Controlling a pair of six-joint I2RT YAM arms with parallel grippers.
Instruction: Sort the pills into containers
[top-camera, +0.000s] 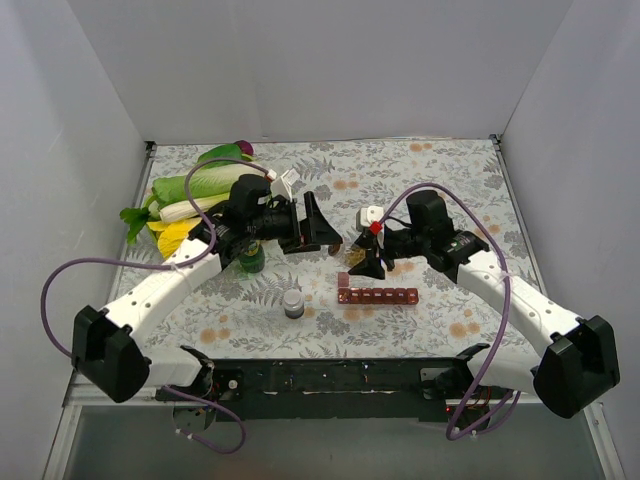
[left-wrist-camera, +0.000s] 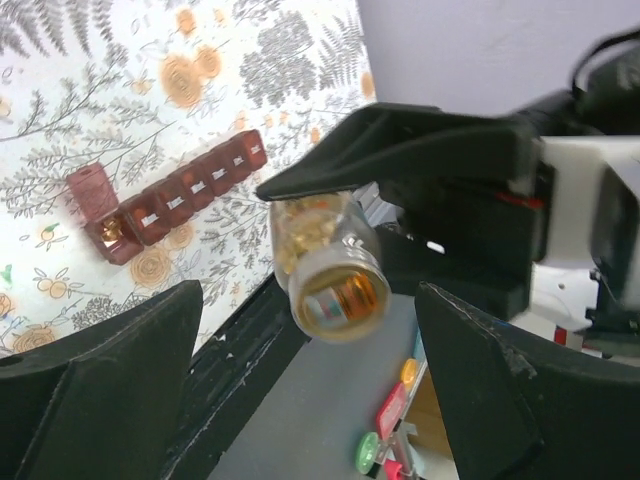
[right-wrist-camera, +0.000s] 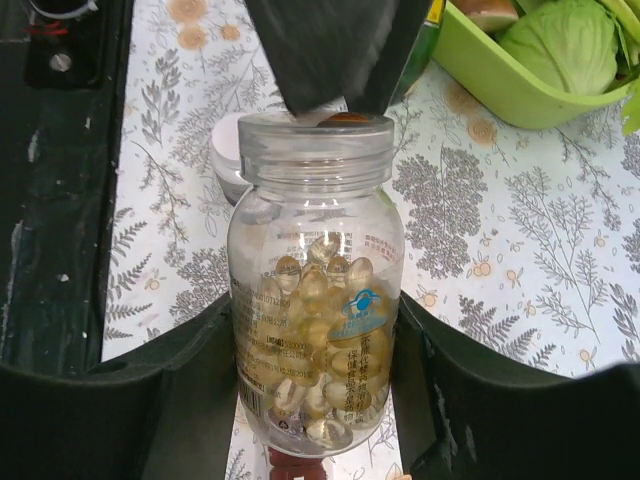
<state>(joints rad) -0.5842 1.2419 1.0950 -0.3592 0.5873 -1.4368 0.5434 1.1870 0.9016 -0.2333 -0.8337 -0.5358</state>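
on left wrist cam only: uncapped mouth of bottle (left-wrist-camera: 325, 265)

Dark red containers (top-camera: 380, 295) on fern-print cloth (top-camera: 450, 180)
Cloth white, grey leaves, orange blooms; bottle (right-wrist-camera: 315, 200) clear, pills (right-wrist-camera: 300, 290) amber; cable (top-camera: 100, 262) purple.

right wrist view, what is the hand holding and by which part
The right hand grips the pill bottle by the lower sides of its clear body, one finger on each side.
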